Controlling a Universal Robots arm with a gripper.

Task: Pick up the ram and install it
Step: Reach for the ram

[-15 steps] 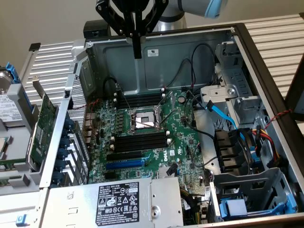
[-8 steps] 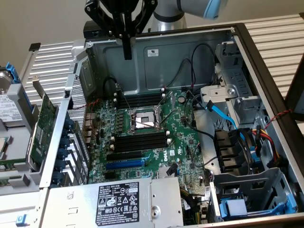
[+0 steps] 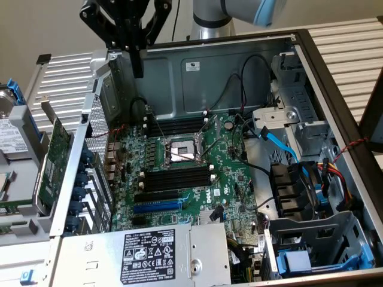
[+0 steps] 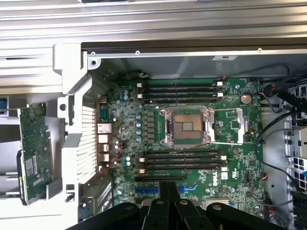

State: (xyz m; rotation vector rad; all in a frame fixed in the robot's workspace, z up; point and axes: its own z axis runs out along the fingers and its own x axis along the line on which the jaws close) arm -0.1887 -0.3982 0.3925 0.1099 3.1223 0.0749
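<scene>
- Step, as I judge it: the pick-up is not yet made. The gripper (image 3: 138, 72) hangs over the case's (image 3: 239, 72) rear wall, in the upper left of the exterior view, touching nothing.
- The jaws are together in the wrist view, with nothing clamped between them.
- Ram: I cannot tell where it lies. The green board standing outside the case at the exterior view's left is the bracketed card (image 3: 57, 158).
- Black slots (image 4: 182, 160) flank the socket (image 4: 187, 125). None is filled.
- A grasp would call for parted jaws squared to the stick's long edges. Seating would call for lining it up with one slot.
- Room: the open case sits on a slatted table (image 3: 347, 42). Cables (image 3: 281, 143) crowd the exterior view's right.
</scene>
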